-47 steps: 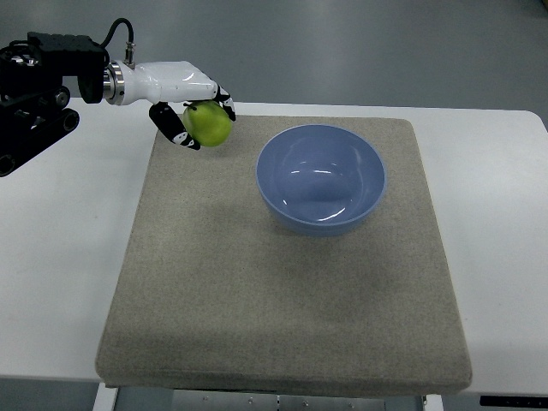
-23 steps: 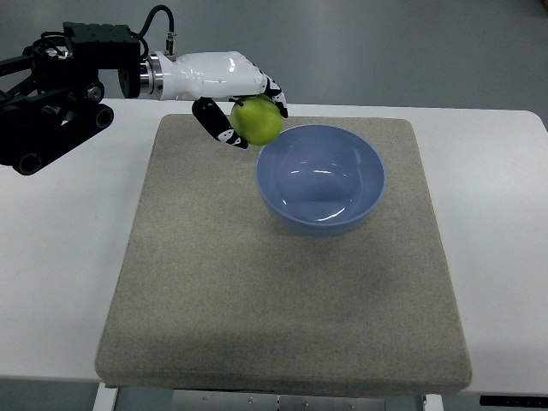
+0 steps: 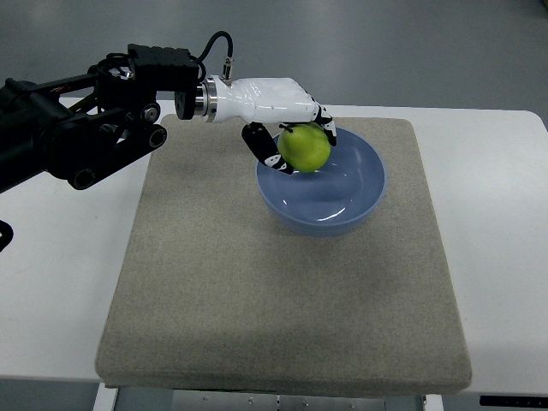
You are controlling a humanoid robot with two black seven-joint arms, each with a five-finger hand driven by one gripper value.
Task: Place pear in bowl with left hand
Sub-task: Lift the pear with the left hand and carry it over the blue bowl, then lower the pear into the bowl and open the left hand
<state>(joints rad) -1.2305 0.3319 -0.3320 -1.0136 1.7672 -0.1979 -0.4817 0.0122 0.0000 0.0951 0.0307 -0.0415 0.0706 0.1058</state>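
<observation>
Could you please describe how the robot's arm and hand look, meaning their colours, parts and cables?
The left arm is a black, boxy frame with round joints. A black cable loops over a silver wrist ring. The left hand has a glossy white shell and black fingers with small white markings. No right arm is in view.

The white left hand (image 3: 287, 116) grips the round green pear (image 3: 305, 147) over the 10 o'clock rim of the blue plastic bowl (image 3: 360, 193), right of centre near the far edge of a grey fabric mat (image 3: 214, 282).
</observation>
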